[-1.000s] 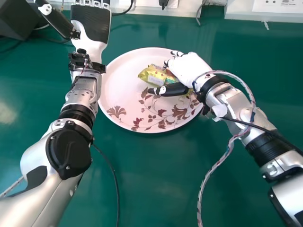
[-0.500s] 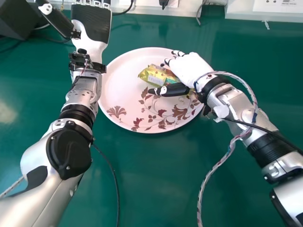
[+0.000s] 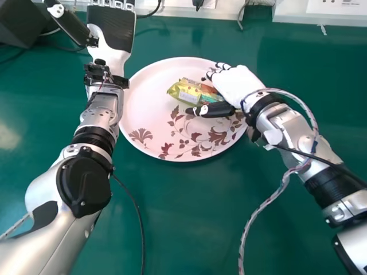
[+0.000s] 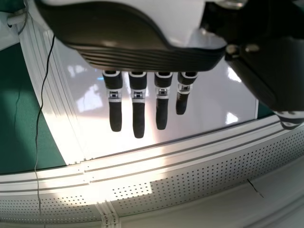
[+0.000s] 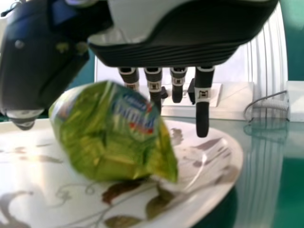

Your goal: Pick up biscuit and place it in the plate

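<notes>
In the head view my right hand (image 3: 236, 86) is over the right part of the flowered plate (image 3: 143, 114), its fingers relaxed. The yellow-green biscuit packet (image 3: 189, 91) lies on the plate, just left of that hand, its right end partly hidden. In the right wrist view the biscuit packet (image 5: 111, 133) rests on the plate (image 5: 209, 190) by my right hand (image 5: 175, 47), whose fingers hang straight, uncurled. My left hand (image 3: 112, 28) is idle with straight fingers beyond the plate's left side.
A green table (image 3: 189, 212) carries the plate. A dark box (image 3: 22, 22) stands at the back left, white trunking (image 3: 252, 12) runs along the back edge, and black cables lie near the left arm.
My right hand has shifted slightly to the right, away from the packet, and its thumb has moved with it. The packet and the left arm have stayed in place.
</notes>
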`<action>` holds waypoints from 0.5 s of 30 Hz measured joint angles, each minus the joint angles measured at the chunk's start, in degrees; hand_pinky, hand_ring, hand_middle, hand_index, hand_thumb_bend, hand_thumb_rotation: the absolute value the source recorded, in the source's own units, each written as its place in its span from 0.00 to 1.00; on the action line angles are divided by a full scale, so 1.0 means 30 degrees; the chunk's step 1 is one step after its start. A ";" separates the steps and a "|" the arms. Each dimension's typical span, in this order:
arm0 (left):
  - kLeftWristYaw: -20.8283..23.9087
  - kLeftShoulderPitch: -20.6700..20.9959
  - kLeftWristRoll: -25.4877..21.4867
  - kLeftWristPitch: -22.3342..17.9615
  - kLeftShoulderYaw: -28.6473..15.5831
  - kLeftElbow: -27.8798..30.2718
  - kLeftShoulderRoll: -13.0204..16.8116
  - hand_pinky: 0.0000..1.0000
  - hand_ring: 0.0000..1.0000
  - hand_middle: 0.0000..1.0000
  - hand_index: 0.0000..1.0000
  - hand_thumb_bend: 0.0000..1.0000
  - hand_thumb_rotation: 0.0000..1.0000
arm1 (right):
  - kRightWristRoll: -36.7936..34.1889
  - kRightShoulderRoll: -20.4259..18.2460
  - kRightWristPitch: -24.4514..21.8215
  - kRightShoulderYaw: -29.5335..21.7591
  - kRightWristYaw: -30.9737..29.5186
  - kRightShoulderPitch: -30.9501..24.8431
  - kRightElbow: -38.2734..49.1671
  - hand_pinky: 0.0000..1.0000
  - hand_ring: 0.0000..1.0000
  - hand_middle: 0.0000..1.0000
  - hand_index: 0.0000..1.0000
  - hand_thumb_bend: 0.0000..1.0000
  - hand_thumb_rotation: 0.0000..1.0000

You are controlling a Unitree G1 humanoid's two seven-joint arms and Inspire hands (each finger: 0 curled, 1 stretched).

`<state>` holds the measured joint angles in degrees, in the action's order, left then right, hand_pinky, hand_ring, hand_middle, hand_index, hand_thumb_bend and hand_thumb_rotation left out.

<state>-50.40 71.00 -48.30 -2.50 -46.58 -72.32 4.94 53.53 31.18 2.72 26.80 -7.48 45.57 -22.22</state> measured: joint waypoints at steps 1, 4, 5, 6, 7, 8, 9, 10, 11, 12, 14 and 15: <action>0.0000 0.0000 0.0000 -0.0003 0.0000 -0.0001 0.0000 0.76 0.76 0.88 0.97 1.00 0.71 | 0.0000 0.0011 -0.0019 -0.0019 -0.0097 0.0000 0.0135 0.57 0.79 0.94 0.90 1.00 0.66; -0.0001 0.0000 -0.0005 -0.0006 0.0001 0.0000 -0.0003 0.76 0.77 0.89 0.98 1.00 0.71 | 0.0003 0.0045 -0.0128 -0.0096 -0.0338 -0.0011 0.0587 0.57 0.79 0.95 0.92 1.00 0.68; -0.0008 0.0000 -0.0003 -0.0009 0.0001 0.0000 -0.0003 0.76 0.77 0.88 0.98 1.00 0.72 | 0.0004 0.0065 -0.0248 -0.0127 -0.0440 -0.0029 0.0765 0.57 0.80 0.96 0.94 1.00 0.67; -0.0018 0.0000 0.0002 -0.0029 0.0002 0.0000 -0.0002 0.75 0.77 0.88 0.98 1.00 0.72 | 0.0005 0.0090 -0.0294 -0.0151 -0.0473 -0.0037 0.0889 0.58 0.80 0.97 0.95 1.00 0.67; -0.0038 0.0000 0.0021 -0.0100 0.0010 0.0000 -0.0002 0.76 0.77 0.89 0.98 1.00 0.72 | 0.0006 0.0112 -0.0324 -0.0174 -0.0503 -0.0042 0.0997 0.57 0.80 0.96 0.96 1.00 0.67; -0.0085 0.0000 0.0088 -0.0227 0.0025 0.0001 -0.0003 0.76 0.77 0.89 0.98 1.00 0.72 | 0.0005 0.0129 -0.0359 -0.0209 -0.0546 -0.0052 0.1100 0.57 0.79 0.96 0.97 1.00 0.68; -0.0142 0.0000 0.0122 -0.0286 0.0034 0.0001 -0.0003 0.76 0.77 0.89 0.98 1.00 0.72 | 0.0005 0.0137 -0.0372 -0.0244 -0.0580 -0.0058 0.1130 0.57 0.79 0.96 0.98 1.00 0.69; -0.0203 0.0000 0.0145 -0.0340 0.0040 0.0002 -0.0006 0.76 0.77 0.89 0.98 1.00 0.72 | 0.0003 0.0150 -0.0423 -0.0288 -0.0688 -0.0076 0.1177 0.57 0.79 0.95 0.98 1.00 0.70; -0.0223 0.0000 0.0148 -0.0354 0.0041 0.0002 -0.0006 0.76 0.77 0.89 0.98 1.00 0.72 | -0.0001 0.0162 -0.0460 -0.0322 -0.0749 -0.0097 0.1201 0.57 0.79 0.96 0.99 1.00 0.70; -0.0227 0.0000 0.0149 -0.0356 0.0041 0.0002 -0.0007 0.76 0.77 0.89 0.98 1.00 0.72 | 0.0000 0.0173 -0.0488 -0.0344 -0.0765 -0.0117 0.1222 0.57 0.79 0.96 0.99 1.00 0.70; -0.0303 0.0000 0.0156 -0.0388 0.0045 0.0002 -0.0008 0.77 0.78 0.89 0.98 1.00 0.73 | 0.0004 0.0186 -0.0610 -0.0411 -0.0804 -0.0189 0.1325 0.56 0.79 0.97 1.00 1.00 0.70; -0.0325 0.0000 0.0159 -0.0424 0.0050 0.0003 -0.0008 0.77 0.78 0.90 0.99 1.00 0.73 | 0.0004 0.0197 -0.0667 -0.0454 -0.0829 -0.0238 0.1413 0.56 0.79 0.97 1.00 1.00 0.69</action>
<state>-51.38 71.00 -47.82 -3.77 -46.43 -72.31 4.92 53.54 31.77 0.72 25.44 -9.97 44.85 -17.98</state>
